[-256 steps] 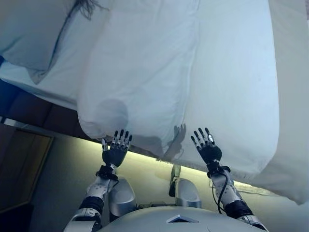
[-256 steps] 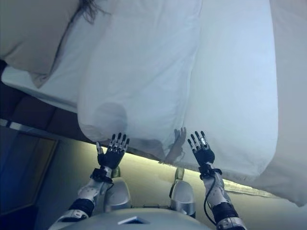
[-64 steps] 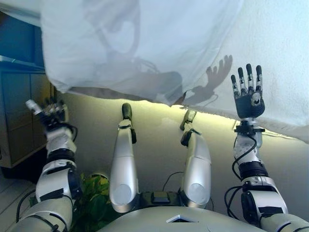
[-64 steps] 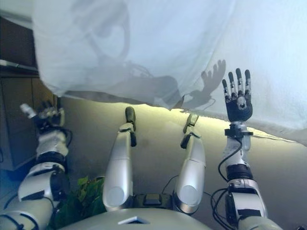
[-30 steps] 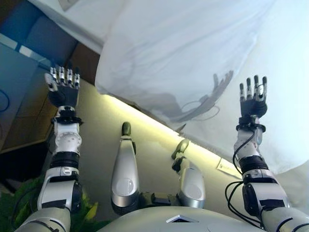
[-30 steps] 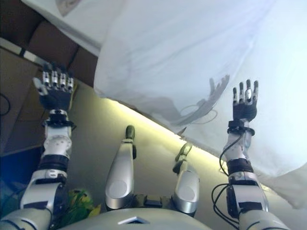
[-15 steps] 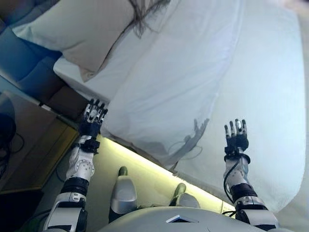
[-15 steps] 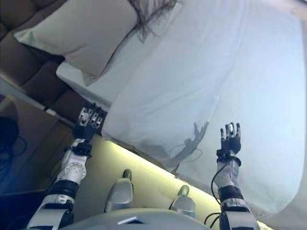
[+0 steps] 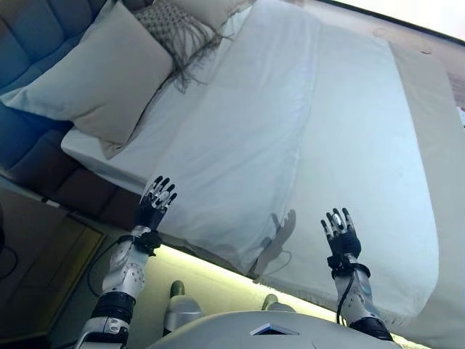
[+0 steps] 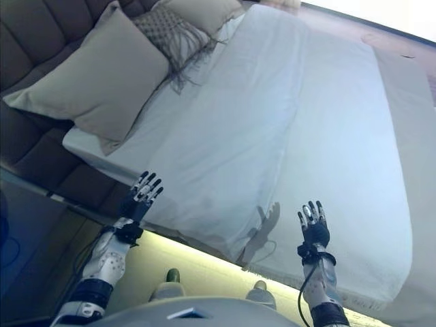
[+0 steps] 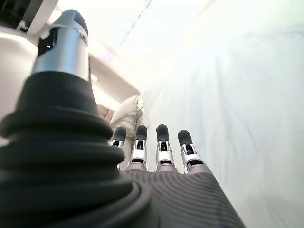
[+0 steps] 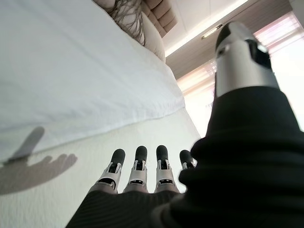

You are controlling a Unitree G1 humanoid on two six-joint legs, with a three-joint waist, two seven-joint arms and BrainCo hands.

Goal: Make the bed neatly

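Bed point(image 9: 378, 145): stretched away ahead of both hands, its near edge below the hands and wrists; nothing lay between the hands and that edge.
Duvet point(image 9: 240, 160): one white cover, folded into a thick layer over the left half of the bed, its near corner hanging over the bed edge between the two hands.
Headboard point(image 9: 43, 43): dark, padded, far off to the left of the left hand.
Pillows: three counted; one large cream pillow point(image 9: 102, 76) beyond the left hand, one patterned fringed cushion point(image 9: 171, 22) past it, one more pale pillow point(image 10: 201, 10) at the far end.
Left hand point(image 9: 154, 203): raised, fingers straight and spread, holding nothing, close by the duvet's hanging edge.
Right hand point(image 9: 340, 234): raised, fingers straight and apart, empty, over the bed's near edge.
Writing: none legible.
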